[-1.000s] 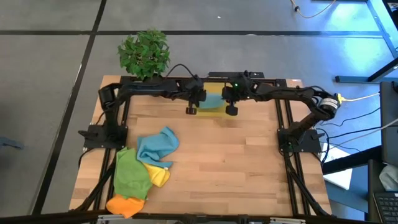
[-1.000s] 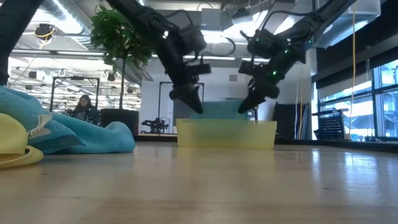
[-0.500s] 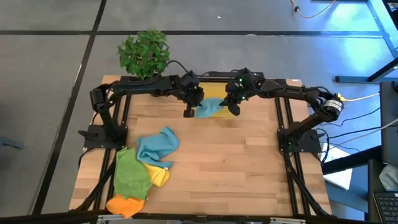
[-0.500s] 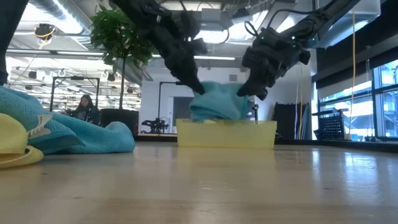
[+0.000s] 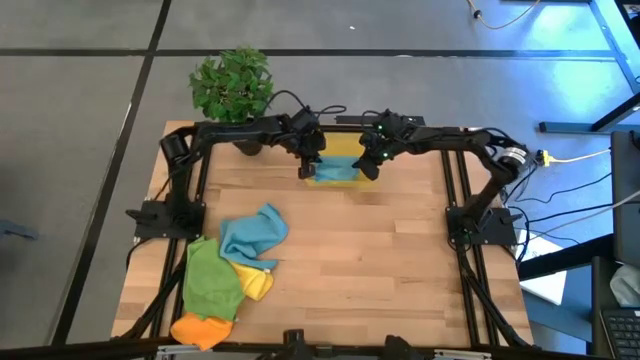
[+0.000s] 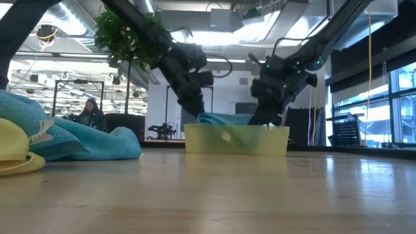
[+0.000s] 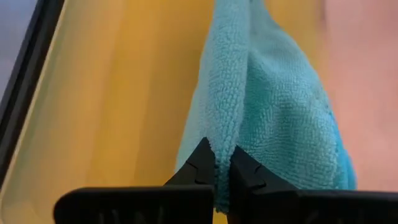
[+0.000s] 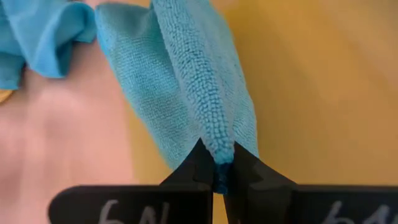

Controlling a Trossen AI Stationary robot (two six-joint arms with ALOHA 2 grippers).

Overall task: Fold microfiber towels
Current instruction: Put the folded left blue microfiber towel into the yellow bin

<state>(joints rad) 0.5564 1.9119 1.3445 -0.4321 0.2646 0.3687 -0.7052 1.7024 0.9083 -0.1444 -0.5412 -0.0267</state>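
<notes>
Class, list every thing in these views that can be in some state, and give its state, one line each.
Teal towel: folded, lowered into the bin, pinched at both ends.
Yellow bin: upright, holding that towel.
Left gripper: shut on the towel.
Right gripper: shut on the towel.
Towel pile: crumpled, unfolded.

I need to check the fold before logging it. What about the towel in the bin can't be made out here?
- High view: both grippers cover the ends of the teal towel, so its ends are hidden.
- Low view: the yellow bin wall hides the towel's lower part.
- Wrist views: the left gripper and right gripper pinch an edge each; the rest runs off frame.
</notes>
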